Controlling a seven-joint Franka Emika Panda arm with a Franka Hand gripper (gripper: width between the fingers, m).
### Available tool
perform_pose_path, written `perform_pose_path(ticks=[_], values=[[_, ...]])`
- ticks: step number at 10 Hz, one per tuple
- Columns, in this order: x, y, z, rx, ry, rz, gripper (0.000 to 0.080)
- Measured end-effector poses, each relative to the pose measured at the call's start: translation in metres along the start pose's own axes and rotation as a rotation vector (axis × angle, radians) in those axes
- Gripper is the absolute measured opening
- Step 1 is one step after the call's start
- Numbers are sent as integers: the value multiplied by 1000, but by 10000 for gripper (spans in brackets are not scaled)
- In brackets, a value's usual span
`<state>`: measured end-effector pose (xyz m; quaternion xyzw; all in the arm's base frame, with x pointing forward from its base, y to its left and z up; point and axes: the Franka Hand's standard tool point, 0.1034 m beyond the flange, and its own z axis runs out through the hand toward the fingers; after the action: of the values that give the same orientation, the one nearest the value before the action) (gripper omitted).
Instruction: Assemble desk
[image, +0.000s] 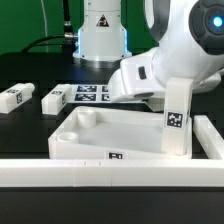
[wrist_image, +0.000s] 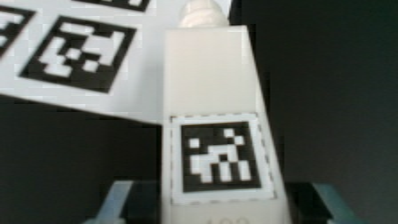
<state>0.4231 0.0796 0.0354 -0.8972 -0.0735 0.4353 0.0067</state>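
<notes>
1. Arm (image: 185, 45): comes in from the exterior view's upper right and bends down over the right end of the tabletop (image: 105, 135). Its white hand block sits low, just above the tray's rear rim.
2. Base (image: 103, 38): stands at the back of the table and carries a triangular sticker whose print is too small to read.
3. Unheld leg (image: 177, 118): upright at the tabletop's right end, with 1 black-and-white square tag facing the exterior camera. Its lower end overlaps the tray's right corner, and I cannot tell if it is seated in a socket.
4. In the wrist view another leg, the held one, fills the centre with 1 tag on its face, and a narrower tip shows at its far end. The tags are block patterns only, with no letters.
5. Gripper (wrist_image: 217, 205): the jaws are closed onto the leg from both sides. 1 grey finger (wrist_image: 128, 200) shows at each side of the leg, pressed against it.
6. Marker board (image: 90, 93): flat on the dark table behind the tray, also visible in the wrist view behind the leg.
7. Tabletop: open side up at the table's centre, with a round socket (image: 85, 117) at its left rear corner.
8. 2 loose legs, 1 (image: 13, 97) and the other (image: 55, 98), lie flat at the exterior view's left, apart from the tray, each with a tag.
9. Low white wall (image: 60, 172): runs along the front, just beside the tray's near side.
</notes>
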Motion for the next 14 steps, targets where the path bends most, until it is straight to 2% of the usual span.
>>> perform_pose_path(ticks=[3,4,5,6,7,8,10,11,14], values=[[-29,17,-39,42,20,7,291],[-21,16,-35,36,59,8,291],[-21,16,-34,35,60,7,291],[-13,19,-40,34,116,-5,291],[-3,31,-55,28,253,-35,291],[-15,42,-66,34,282,-43,291],[-19,61,-94,31,398,-40,291],[-22,59,-99,22,463,-29,291],[-19,64,-100,-5,650,-19,291]])
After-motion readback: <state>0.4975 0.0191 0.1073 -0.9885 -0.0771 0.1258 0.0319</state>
